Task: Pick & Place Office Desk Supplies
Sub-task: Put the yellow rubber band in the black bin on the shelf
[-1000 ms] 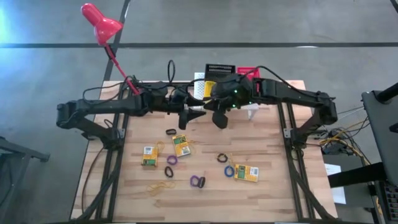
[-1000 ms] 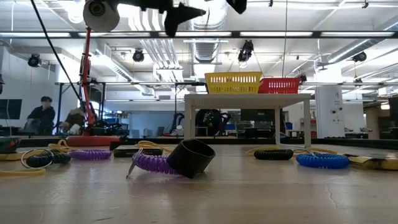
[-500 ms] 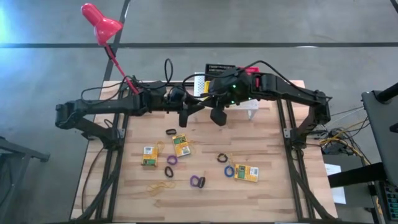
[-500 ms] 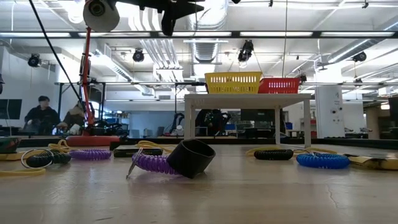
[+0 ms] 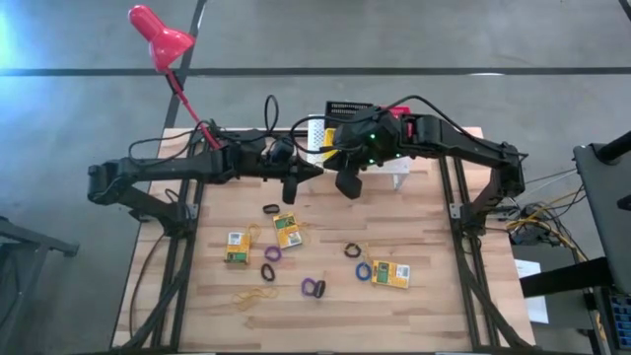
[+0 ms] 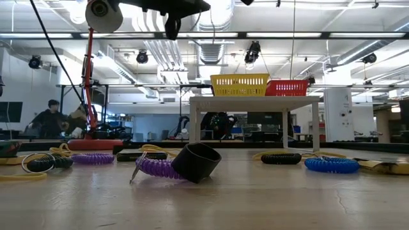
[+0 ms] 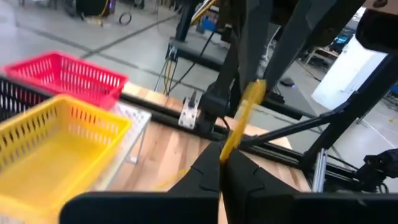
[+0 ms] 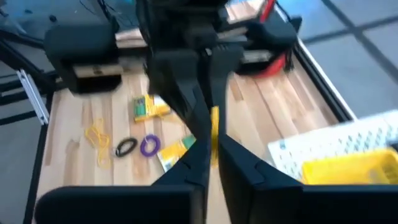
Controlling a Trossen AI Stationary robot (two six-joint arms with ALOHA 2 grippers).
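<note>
You are early in the job: nearly all the supplies lie loose on the wooden table [image 5: 424, 227], and as far as the left wrist view shows, the yellow plastic mesh tray [image 7: 59, 140] and the red plastic mesh tray [image 7: 65, 73] hold nothing. Both sit on the white perforated stand [image 5: 315, 133] at 12 o'clock. The black mesh tray [image 5: 350, 106] sits behind the yellow one, and its inside is not clear enough to judge. The left gripper [image 7: 222, 163] hangs high above the table just in front of the stand. Its fingers are pressed together on one end of a thin yellow rubber band [image 7: 241, 121]. The right gripper [image 8: 210, 163] is just beside it at 1 o'clock, its fingers nearly closed. It looks to pinch the same band, which runs taut between the two. Left to move, from 7 round to 5 o'clock, are three small yellow-green card boxes [image 5: 288, 230], the purple rings [image 5: 273, 253], the black rings [image 5: 271, 209], the blue ring [image 5: 364, 269] and the loose yellow bands [image 5: 254, 294]. By my reckoning, one band is in hand and everything else has yet to be placed
</note>
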